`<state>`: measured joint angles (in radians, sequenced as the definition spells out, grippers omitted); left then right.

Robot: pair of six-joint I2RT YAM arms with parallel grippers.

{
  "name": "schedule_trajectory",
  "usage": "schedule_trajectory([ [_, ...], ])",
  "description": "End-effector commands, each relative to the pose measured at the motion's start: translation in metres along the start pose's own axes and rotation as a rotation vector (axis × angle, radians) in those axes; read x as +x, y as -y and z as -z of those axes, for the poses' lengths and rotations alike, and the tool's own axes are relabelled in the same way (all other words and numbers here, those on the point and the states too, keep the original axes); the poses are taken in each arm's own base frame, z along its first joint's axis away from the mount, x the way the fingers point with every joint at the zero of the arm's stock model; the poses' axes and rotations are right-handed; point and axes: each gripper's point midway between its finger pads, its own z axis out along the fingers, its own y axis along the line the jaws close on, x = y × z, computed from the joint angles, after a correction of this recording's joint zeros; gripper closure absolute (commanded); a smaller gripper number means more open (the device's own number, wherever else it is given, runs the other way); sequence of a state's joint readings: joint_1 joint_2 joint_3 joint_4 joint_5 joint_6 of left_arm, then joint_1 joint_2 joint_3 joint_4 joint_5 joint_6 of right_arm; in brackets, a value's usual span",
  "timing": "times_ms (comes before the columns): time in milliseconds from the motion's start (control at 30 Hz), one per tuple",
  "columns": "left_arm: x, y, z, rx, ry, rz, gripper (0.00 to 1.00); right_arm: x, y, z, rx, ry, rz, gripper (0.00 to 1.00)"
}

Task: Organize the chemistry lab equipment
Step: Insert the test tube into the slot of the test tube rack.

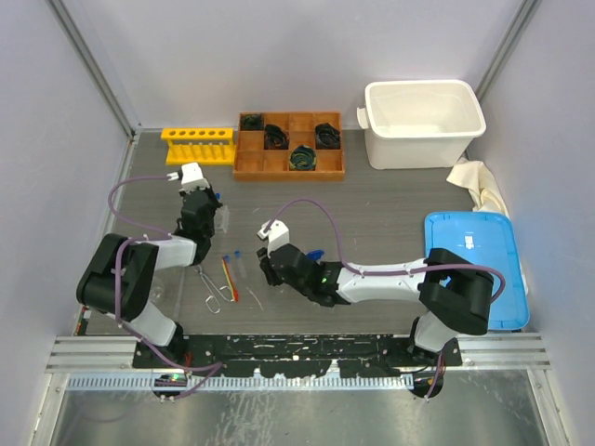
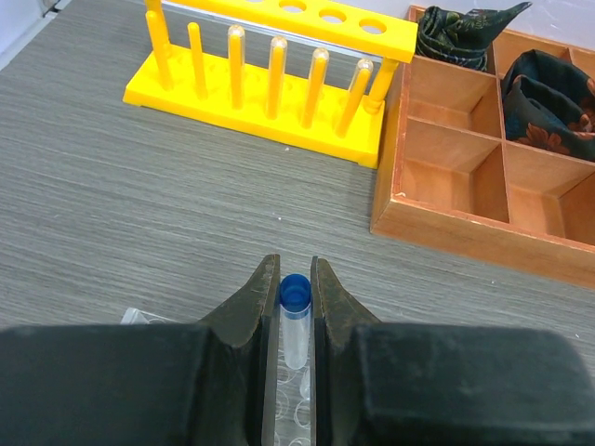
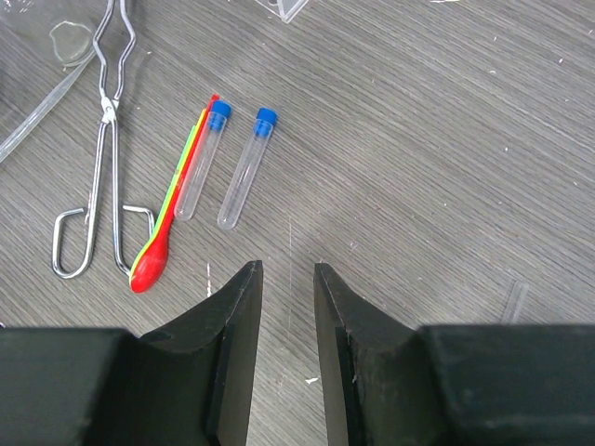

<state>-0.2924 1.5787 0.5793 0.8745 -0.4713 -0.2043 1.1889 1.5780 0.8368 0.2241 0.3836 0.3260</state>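
Observation:
My left gripper point(image 2: 296, 269) is shut on a small clear test tube point(image 2: 295, 325) with a blue cap, held above the table and a short way in front of the yellow tube rack point(image 2: 279, 65). From above, this gripper point(image 1: 208, 199) hangs below the rack point(image 1: 198, 144). My right gripper point(image 3: 286, 269) is open over bare table with nothing between its fingers. Up and to its left lie two more blue-capped tubes point(image 3: 244, 169), a red spoon, a yellow-green one and metal tongs point(image 3: 102, 158). In the top view the right gripper point(image 1: 268, 269) sits just right of them.
A wooden compartment box point(image 1: 288, 146) holding dark bundles stands right of the rack. A white tub point(image 1: 423, 121) is at the back right, with a cloth point(image 1: 479, 181) and a blue lid point(image 1: 474, 265) along the right side. A clear plastic piece point(image 1: 221, 216) lies under the left gripper.

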Motion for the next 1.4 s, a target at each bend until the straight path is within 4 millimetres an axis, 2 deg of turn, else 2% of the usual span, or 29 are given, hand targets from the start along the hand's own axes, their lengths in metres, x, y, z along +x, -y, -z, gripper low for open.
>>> schedule_trajectory([
  [0, -0.025, 0.01, -0.009, 0.019, 0.072, 0.05, 1.0, -0.03, -0.006, -0.002, -0.013, 0.08, -0.026, 0.65],
  [167, -0.023, 0.008, -0.008, 0.015, 0.065, 0.039, 1.0, -0.028, -0.006, -0.004, -0.013, 0.075, -0.028, 0.65],
  [667, -0.035, 0.003, -0.002, 0.001, 0.082, 0.021, 1.0, -0.026, -0.008, -0.007, -0.025, 0.065, -0.03, 0.65],
  [1367, -0.026, -0.001, -0.002, -0.015, 0.051, -0.009, 1.0, -0.025, -0.009, -0.009, -0.03, 0.06, -0.028, 0.65],
])
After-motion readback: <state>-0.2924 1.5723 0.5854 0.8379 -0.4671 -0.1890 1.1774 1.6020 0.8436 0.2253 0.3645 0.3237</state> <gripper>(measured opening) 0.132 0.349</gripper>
